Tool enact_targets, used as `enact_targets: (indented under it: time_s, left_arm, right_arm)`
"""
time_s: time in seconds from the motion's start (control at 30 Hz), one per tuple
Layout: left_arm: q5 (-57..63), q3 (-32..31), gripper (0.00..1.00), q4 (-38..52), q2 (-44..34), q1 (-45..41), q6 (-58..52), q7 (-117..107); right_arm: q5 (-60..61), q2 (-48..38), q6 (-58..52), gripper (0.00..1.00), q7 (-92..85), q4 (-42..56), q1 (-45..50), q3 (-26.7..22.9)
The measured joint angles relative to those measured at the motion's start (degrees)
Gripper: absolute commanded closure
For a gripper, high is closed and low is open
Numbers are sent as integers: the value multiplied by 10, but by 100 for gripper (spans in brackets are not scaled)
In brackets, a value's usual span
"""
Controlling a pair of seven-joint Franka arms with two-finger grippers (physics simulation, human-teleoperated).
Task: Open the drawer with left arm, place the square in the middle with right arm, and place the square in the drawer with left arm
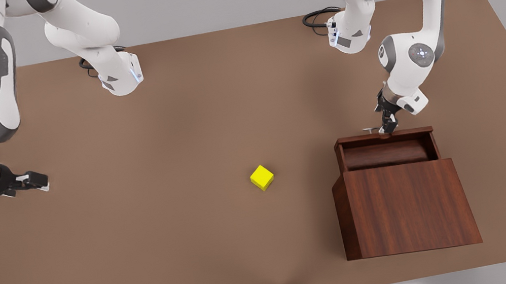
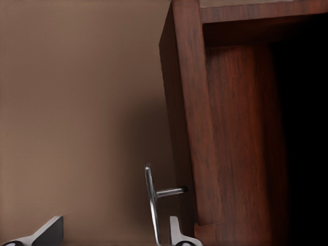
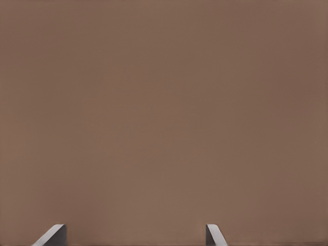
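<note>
While the left gripper [image 1: 388, 128] hangs at the pulled-out drawer [image 1: 385, 148], its fingers [image 2: 177, 233] stand apart with the silver handle [image 2: 151, 197] between them. Farther from it, toward the front view's left, the square [image 1: 262, 177] rests on the middle [image 1: 190, 137] of the tabletop. Farthest away, the right gripper [image 1: 41, 181] waits over bare table, its fingers [image 3: 212, 234] spread wide and holding nothing.

The cube [image 1: 262, 177] is plain bright yellow. The cabinet [image 1: 405, 209] and its drawer [image 1: 385, 146] are dark reddish-brown with vertical wood grain; the bar handle [image 2: 150, 197] is silver. The surface [image 1: 140, 207] is matte brown, unmarked. Both arms are white with grey patches.
</note>
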Motion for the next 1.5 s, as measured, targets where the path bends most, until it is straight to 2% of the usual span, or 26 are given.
enact_targets:
  time_s: [0.07, 0.17, 0.27, 0.33, 0.37, 0.43, 0.53, 0.6, 0.77, 0.9, 1.03, 1.13, 1.2, 1.5]
  left_arm:
    - [0, 0, 0, -7, -20, 4, -11, 0]
    - [1, 0, 0, 4, -104, 2, -58, 17]
    - [3, -9, 0, 90, -91, -25, -70, 131]
    - [4, -43, 0, 189, -34, -28, -112, 188]
    - [6, -62, 0, 267, 10, -30, -179, 241]
    - [13, -65, 0, 366, 73, -69, -257, 335]
    - [50, -65, 0, 550, 214, -196, -369, 346]
    - [71, -65, 0, 606, 266, -230, -410, 344]
    - [92, -65, 0, 719, 405, -285, -404, 258]
    - [132, -65, 0, 731, 448, -302, -341, 430]
    - [203, -67, 0, 728, 469, -325, -335, 534]
    - [226, -68, 0, 693, 480, -324, -246, 624]
    - [232, -69, 0, 691, 480, -323, -247, 709]
    - [236, -68, 0, 690, 525, -321, -225, 768]
  right_arm:
    - [-1, 3, 4, 0, 0, 0, -1, -1]
    - [-1, 4, 7, 0, -1, 0, -4, -2]
    - [-1, 6, 10, 0, -1, 1, -9, -3]
    - [2, 9, 36, 0, 1, 6, -16, -3]
    - [3, 16, 37, 0, 1, 17, -14, -3]
    - [3, 17, 36, 0, 0, 21, -14, -3]
    - [2, 23, 39, 0, 0, 21, -14, -3]
    - [1, 33, 41, 0, -1, 29, -15, -3]
    - [-2, 42, 62, 0, -2, 44, -13, -2]
    - [-8, 41, 65, 0, 3, 44, -10, -2]
    - [-8, 41, 65, 0, 3, 45, -9, -2]
    - [-8, 41, 65, 0, 3, 45, -10, -2]
    - [-8, 41, 65, 0, 3, 45, -10, -2]
    - [-8, 42, 70, 0, 3, 45, -10, -2]
